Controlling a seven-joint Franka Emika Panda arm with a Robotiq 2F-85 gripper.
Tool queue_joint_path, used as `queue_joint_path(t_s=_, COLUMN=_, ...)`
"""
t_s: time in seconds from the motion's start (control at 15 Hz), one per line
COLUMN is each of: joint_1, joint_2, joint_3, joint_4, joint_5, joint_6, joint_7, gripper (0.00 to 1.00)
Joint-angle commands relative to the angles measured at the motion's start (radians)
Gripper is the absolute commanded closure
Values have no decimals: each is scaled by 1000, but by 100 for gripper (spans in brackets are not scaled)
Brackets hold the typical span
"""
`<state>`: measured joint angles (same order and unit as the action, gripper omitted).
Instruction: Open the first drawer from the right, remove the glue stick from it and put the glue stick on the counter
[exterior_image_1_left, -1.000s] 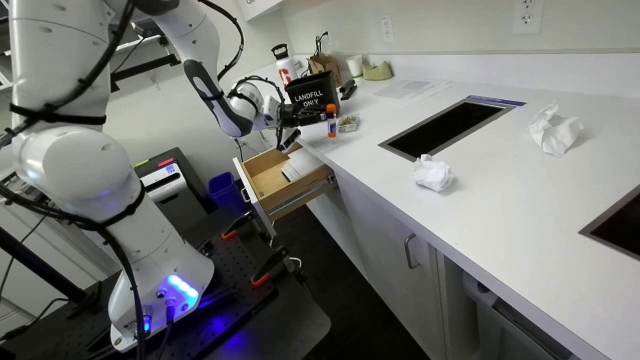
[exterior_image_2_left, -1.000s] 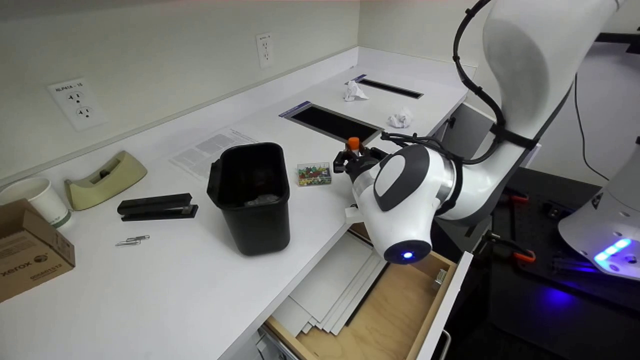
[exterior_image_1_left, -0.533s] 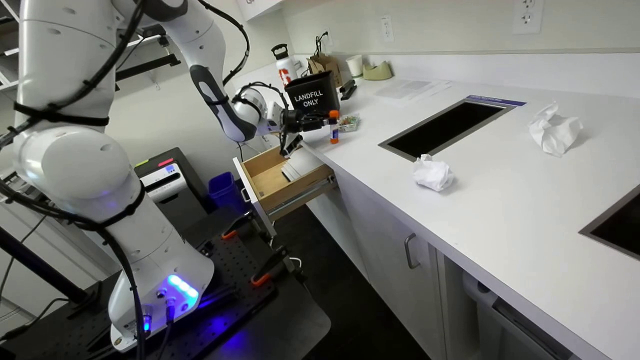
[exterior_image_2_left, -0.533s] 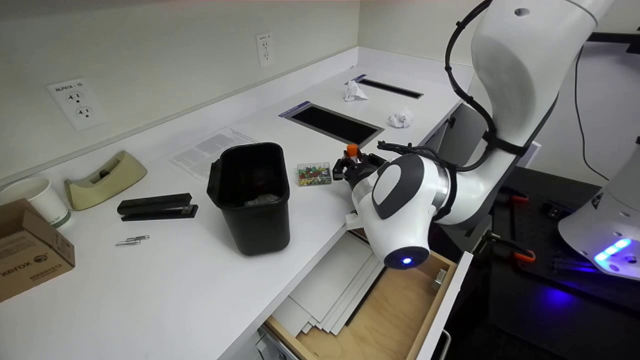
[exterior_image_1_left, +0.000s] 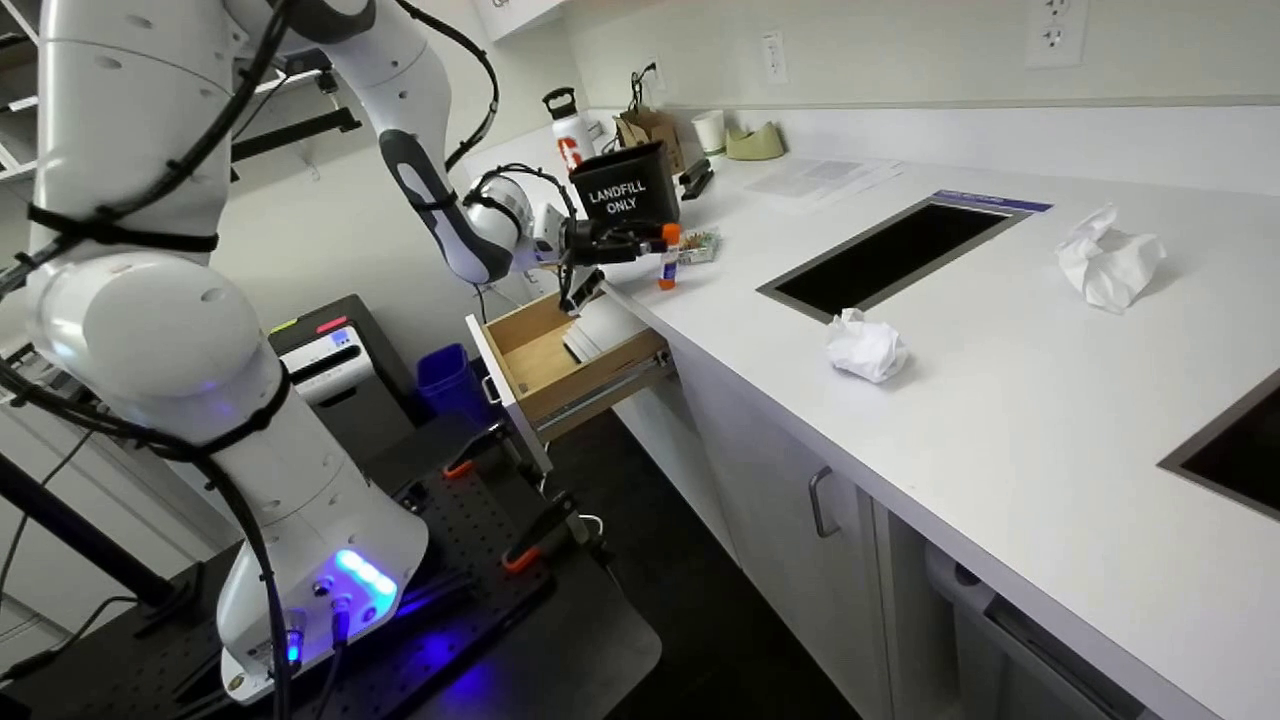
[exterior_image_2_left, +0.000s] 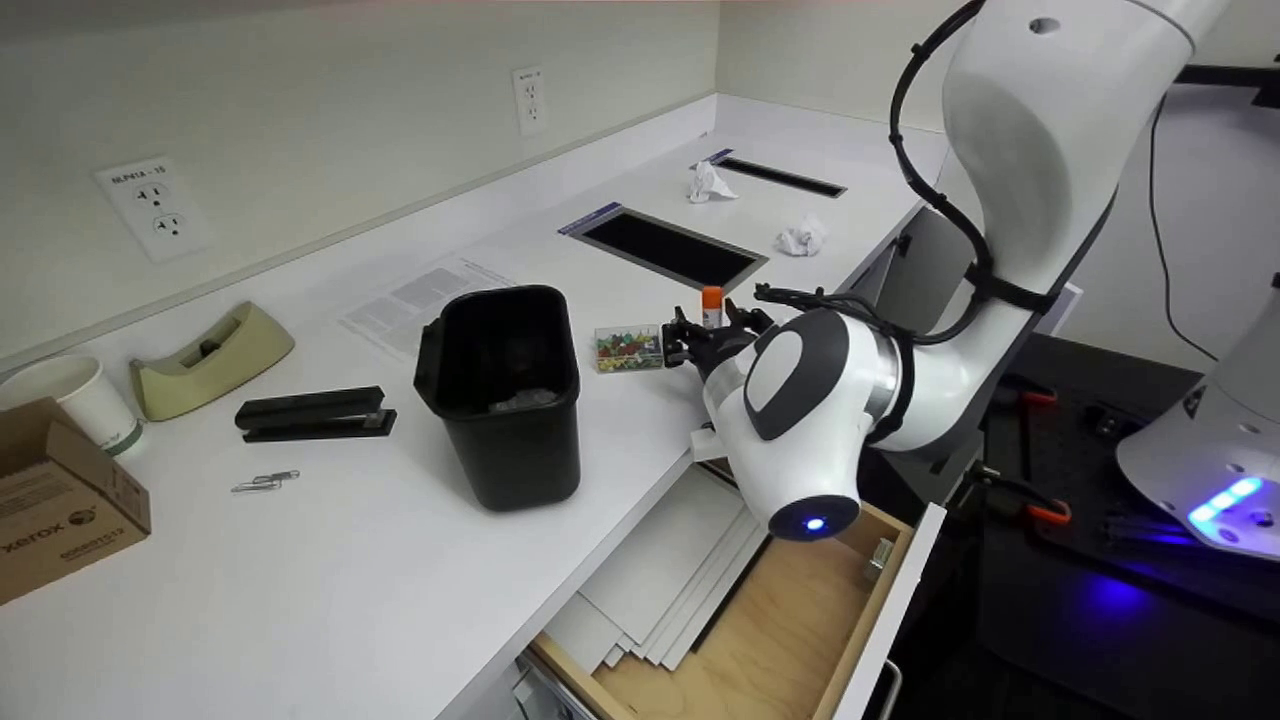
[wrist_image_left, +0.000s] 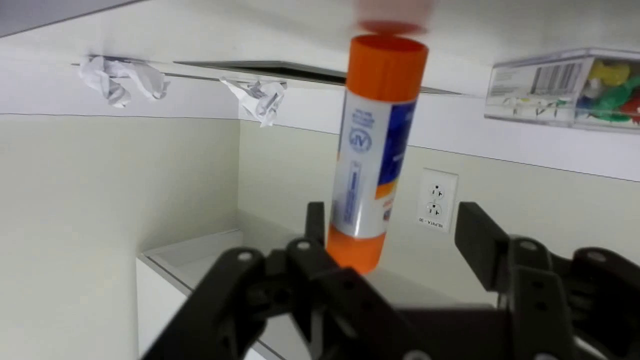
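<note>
Glue stick (wrist_image_left: 374, 155) near pushpin box (exterior_image_2_left: 628, 348), bin (exterior_image_2_left: 515, 455) beyond

I make out smooth plastic on the glue stick (wrist_image_left: 374, 165) and bare wood inside the drawer (exterior_image_2_left: 795, 600). To me the surface (exterior_image_1_left: 1000, 420) looks smooth, faintly glossy; the paper wads (exterior_image_1_left: 867, 347) matt, rough.

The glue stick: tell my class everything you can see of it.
The plastic-looking, orange-and-white cylindrical glue stick has orange ends and a white label with a blue panel, an orange patch and a round emblem. It looks slightly tilted, its lower end on or barely above the smooth white countertop; I cannot tell which. The open black claw straddles it and partly hides its upper end, leaving a gap on one side; contact on the other is unclear.
</note>
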<state>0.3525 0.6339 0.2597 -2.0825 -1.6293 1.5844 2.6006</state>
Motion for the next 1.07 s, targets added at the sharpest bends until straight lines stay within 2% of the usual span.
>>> queue_joint_path(t_s=0.0, joint_1=-12, joint_2=-27, joint_3=18, joint_4=-10, joint_5=-4, joint_6=3, joint_7=-1, gripper=1)
queue_joint_path(t_s=0.47, joint_1=-8, joint_2=-88, joint_3=44, joint_4=-36, joint_5=34, joint_6=-5, joint_7=-1, gripper=0)
queue_joint_path(t_s=0.73, joint_1=-16, joint_2=-225, joint_3=76, joint_4=-133, joint_5=114, joint_6=9, joint_7=-17, gripper=0)
queue_joint_path(t_s=1.0, joint_1=-32, joint_2=-421, joint_3=91, joint_4=-240, joint_5=222, joint_6=32, joint_7=-81, gripper=0)
